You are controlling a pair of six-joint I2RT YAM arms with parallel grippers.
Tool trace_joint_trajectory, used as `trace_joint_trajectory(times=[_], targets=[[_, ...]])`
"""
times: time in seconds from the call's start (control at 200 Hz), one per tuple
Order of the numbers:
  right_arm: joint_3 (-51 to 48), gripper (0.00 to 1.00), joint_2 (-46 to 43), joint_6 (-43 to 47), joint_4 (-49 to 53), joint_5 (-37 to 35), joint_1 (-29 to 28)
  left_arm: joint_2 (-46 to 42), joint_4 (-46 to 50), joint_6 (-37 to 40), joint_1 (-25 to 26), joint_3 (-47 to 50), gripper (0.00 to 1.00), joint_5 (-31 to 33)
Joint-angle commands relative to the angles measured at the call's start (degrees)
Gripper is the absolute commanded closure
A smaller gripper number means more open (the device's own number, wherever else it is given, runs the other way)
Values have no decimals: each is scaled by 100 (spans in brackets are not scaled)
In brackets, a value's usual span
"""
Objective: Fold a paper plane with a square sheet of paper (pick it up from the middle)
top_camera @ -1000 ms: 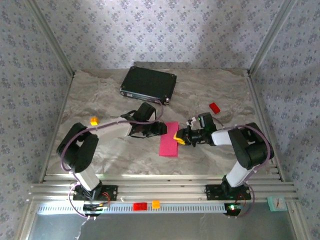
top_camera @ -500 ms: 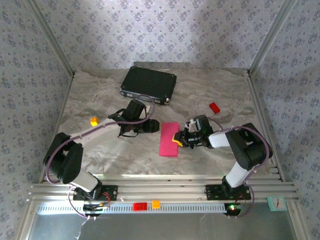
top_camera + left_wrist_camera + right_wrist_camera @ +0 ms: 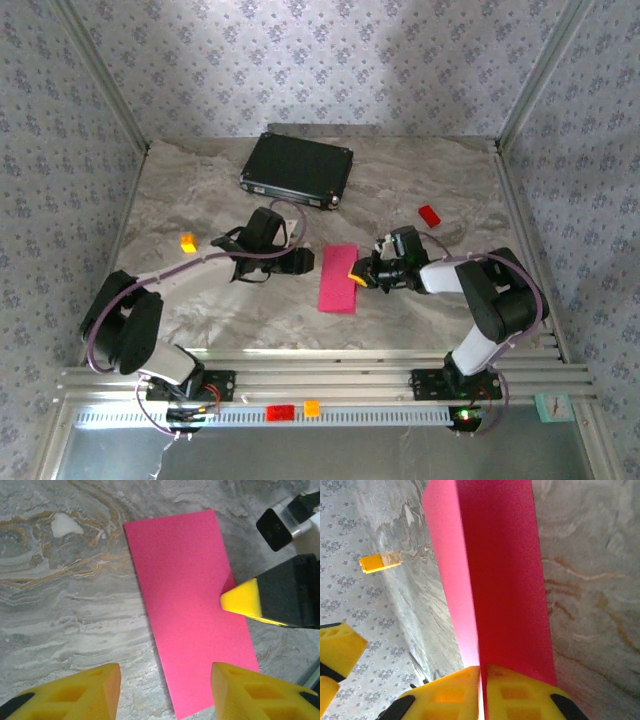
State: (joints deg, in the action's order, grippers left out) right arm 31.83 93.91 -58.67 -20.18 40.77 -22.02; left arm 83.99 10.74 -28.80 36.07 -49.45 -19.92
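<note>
The square sheet of paper (image 3: pixel 338 278), magenta-pink, lies folded into a narrow rectangle on the marble table between the two arms. My right gripper (image 3: pixel 357 275) is at the sheet's right long edge, its yellow pads (image 3: pixel 455 690) pressed together with the paper's edge (image 3: pixel 500 570) between them. In the left wrist view one right finger (image 3: pixel 245 600) rests over the paper (image 3: pixel 190 605). My left gripper (image 3: pixel 304 260) hovers just left of the sheet, open, nothing between its fingers (image 3: pixel 165 685). Its yellow fingers (image 3: pixel 337 647) appear at the left of the right wrist view.
A black case (image 3: pixel 297 168) lies at the back of the table. A small red block (image 3: pixel 429 214) sits behind the right arm and a tiny orange cube (image 3: pixel 188 241) at the left. Red (image 3: pixel 280 412) and orange (image 3: pixel 312 408) blocks rest on the front rail.
My left gripper has drawn back leftward off the paper's left edge. My right gripper's jaws have closed onto the paper's right edge. The sheet itself has stayed put.
</note>
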Motion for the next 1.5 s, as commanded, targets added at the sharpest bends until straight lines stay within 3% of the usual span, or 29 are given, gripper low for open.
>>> trace_joint_trajectory(times=[0.0,0.535,0.725,0.81,1.044,1.494], targets=[[142,93,31,94,165,-129,43,-104,45,248,-171,-108,49,-338],[687,95,465,499,494,-82,112,-94,-52,346,-273,-89,48,-183],[658,83,466,282,340,127,128,-131,-72,671,-161,-77,48,-271],[579,83,363,198,218,191,127,-195,-9,947,4,-75,48,-136],[526,88,310,133,226,179,69,-199,191,1588,730,-59,47,443],[545,87,334,-34,190,111,0,658,402,2842,2888,-600,38,2864]])
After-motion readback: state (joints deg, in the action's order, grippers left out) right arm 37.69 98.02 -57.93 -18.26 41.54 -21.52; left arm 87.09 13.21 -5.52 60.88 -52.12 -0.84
